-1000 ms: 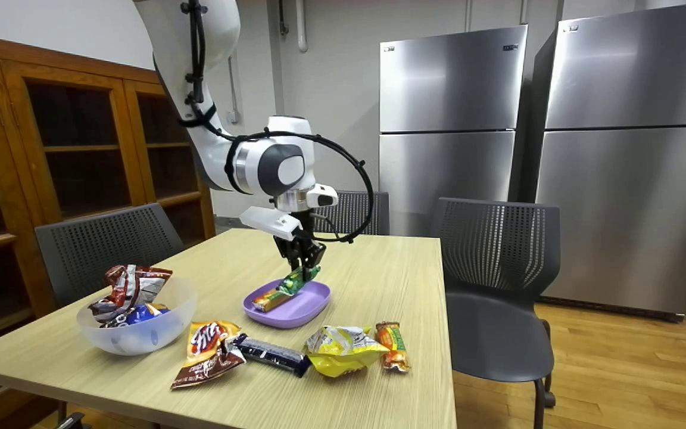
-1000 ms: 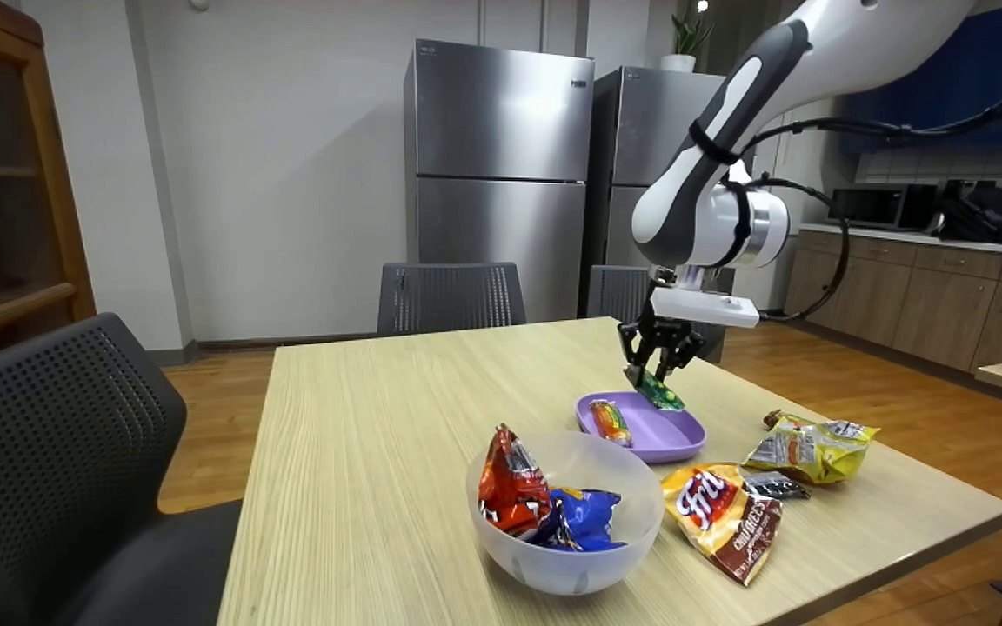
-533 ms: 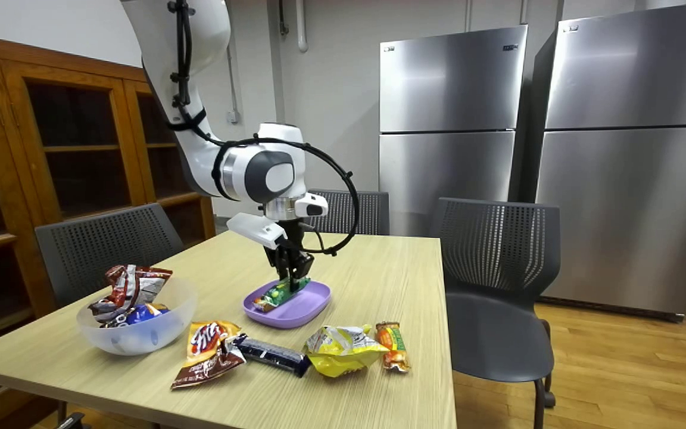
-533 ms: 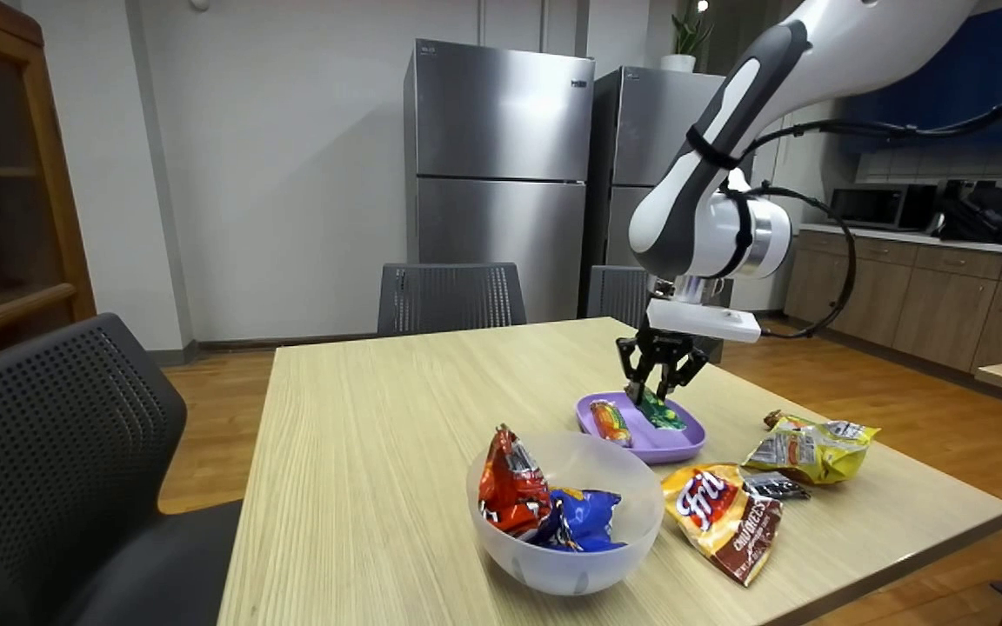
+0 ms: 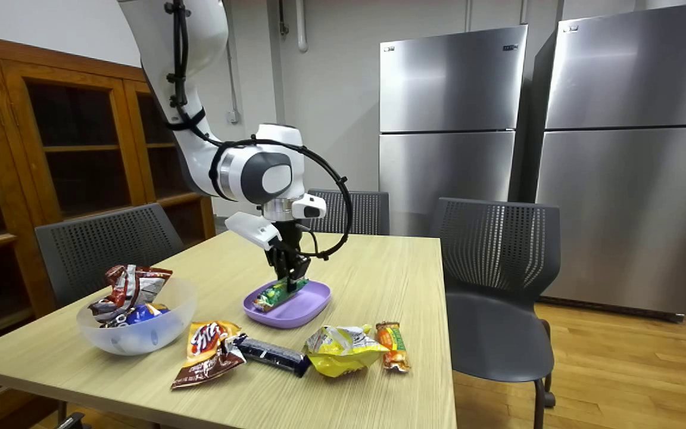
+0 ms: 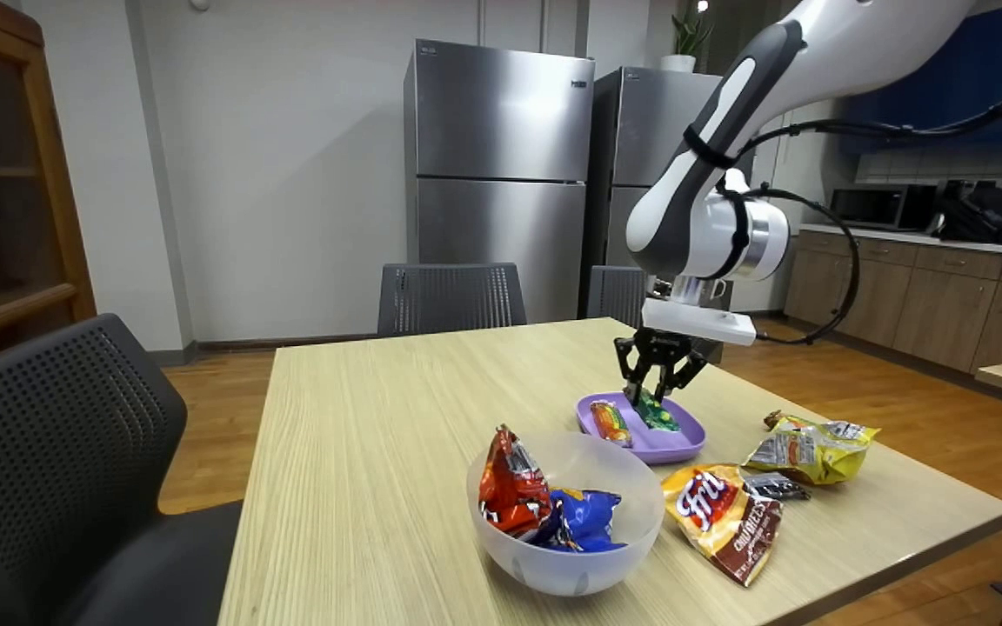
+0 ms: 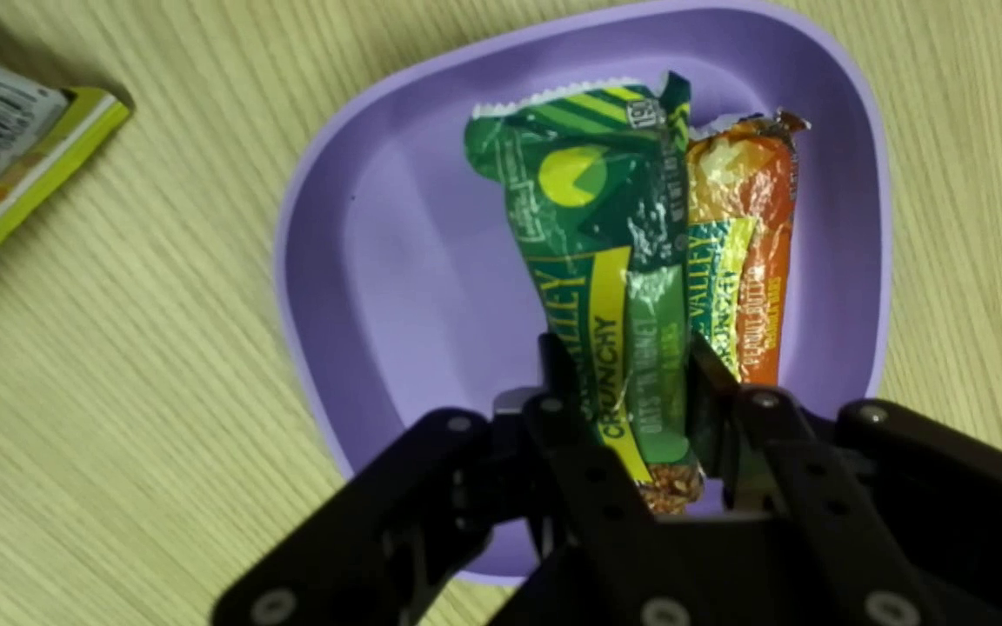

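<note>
I hold the green bar [image 7: 597, 209] pinched in the gripper [image 7: 630, 369], its long axis roughly parallel to the orange bar [image 7: 746, 187] beside it in the plate [image 7: 431, 269].

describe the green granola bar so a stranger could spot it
On the pale table sits a purple plate. There the gripper holds the green granola bar. The grip and its green wrapper set it apart from the orange granola bar alongside.

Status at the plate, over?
Gripper shut on green granola bar. Low at purple plate, contact with its base unclear. Orange granola bar close alongside, possibly in the way.
</note>
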Robot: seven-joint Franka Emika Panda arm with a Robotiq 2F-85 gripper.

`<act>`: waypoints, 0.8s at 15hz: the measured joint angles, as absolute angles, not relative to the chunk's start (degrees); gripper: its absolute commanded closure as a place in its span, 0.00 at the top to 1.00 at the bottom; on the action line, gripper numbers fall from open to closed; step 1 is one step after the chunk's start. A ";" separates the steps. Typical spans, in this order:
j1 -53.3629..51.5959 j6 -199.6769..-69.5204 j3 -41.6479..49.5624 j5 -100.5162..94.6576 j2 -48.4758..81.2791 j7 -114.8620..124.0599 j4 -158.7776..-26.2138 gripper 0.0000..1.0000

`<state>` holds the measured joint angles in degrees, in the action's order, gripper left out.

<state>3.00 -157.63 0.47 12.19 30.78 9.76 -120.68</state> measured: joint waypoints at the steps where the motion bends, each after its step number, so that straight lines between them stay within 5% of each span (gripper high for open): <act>1: 2.99 -157.70 0.47 12.24 30.78 9.81 -120.68 0.08; 12: 2.88 -158.84 0.58 12.29 31.22 11.29 -120.26 0.08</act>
